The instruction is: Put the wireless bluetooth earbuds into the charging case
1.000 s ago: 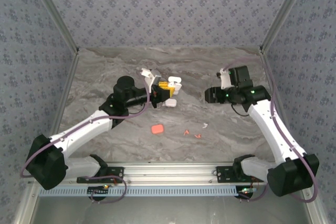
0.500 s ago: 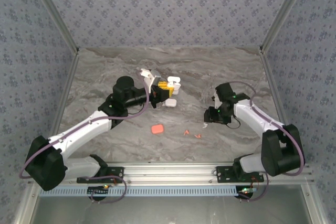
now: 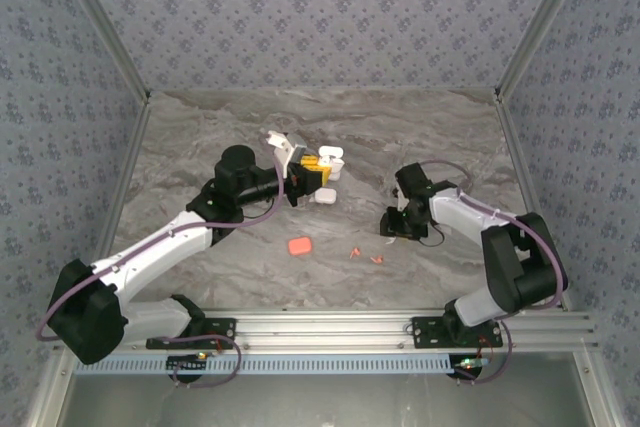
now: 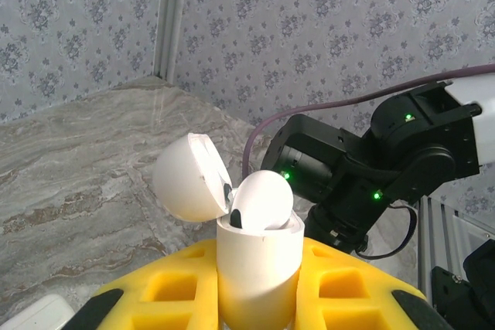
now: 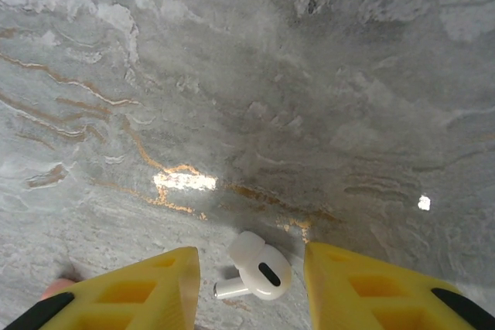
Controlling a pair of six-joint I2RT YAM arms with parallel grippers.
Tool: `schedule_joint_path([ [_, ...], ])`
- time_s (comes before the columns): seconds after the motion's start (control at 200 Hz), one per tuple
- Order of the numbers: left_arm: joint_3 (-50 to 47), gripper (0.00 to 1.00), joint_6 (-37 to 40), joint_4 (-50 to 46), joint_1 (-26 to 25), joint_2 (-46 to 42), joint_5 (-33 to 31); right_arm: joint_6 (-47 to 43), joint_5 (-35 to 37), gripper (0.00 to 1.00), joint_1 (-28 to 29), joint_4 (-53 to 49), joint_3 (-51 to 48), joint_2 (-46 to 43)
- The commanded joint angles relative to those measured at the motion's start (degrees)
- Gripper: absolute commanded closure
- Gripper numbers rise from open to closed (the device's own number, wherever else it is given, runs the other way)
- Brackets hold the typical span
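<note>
Charging case base cut off at frame edge, clamped by left gripper, lid open. White earbud flanked, untouched, by narrowly parted right gripper jaws.

Your right tool low over the grey marbled table, its yellow fingers standing apart, one white earbud lying between them, touching neither, stem pointing left, bright glare patch just beyond.
</note>
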Motion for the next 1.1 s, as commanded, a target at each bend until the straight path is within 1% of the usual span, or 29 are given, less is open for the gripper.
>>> schedule_joint_path([
  [0.0, -0.1, 1.00, 1.0, 0.7, -0.2, -1.8, -0.2, 1.1, 1.4, 0.59, 0.6, 0.2, -0.5, 1.2],
  [0.145, -0.1, 1.00, 1.0, 0.7, -0.2, -1.7, -0.2, 1.1, 2.1, 0.61, 1.4, 0.3, -0.5, 2.2],
  [0.385, -0.1, 1.00, 1.0, 0.5, -0.2, -1.8, -0.3, 0.6, 3.2, 0.68, 2.4, -0.7, 0.0, 3.4],
  [0.495, -0.1, 1.00, 0.8, 0.5, -0.2, -1.7, -0.3, 0.4, 4.0, 0.73, 2.7, -0.9, 0.1, 3.3],
  [0.65, -0.1, 1.00, 0.9, 0.1, -0.2, -1.8, -0.3, -0.9, 5.2, 0.76, 3.2, -1.7, 1.3, 2.3],
  [0.82, -0.6, 1.00, 0.8, -0.3, -0.2, -2.0, -0.8, -3.3, 6.7, 0.77, 3.5, -2.7, 2.9, -2.2],
  [1.094, -3.2, 1.00, -2.2, 3.2, -0.2, -1.4, -0.9, -12.4, 7.7, 0.77, 4.1, -6.3, 10.2, -15.1],
])
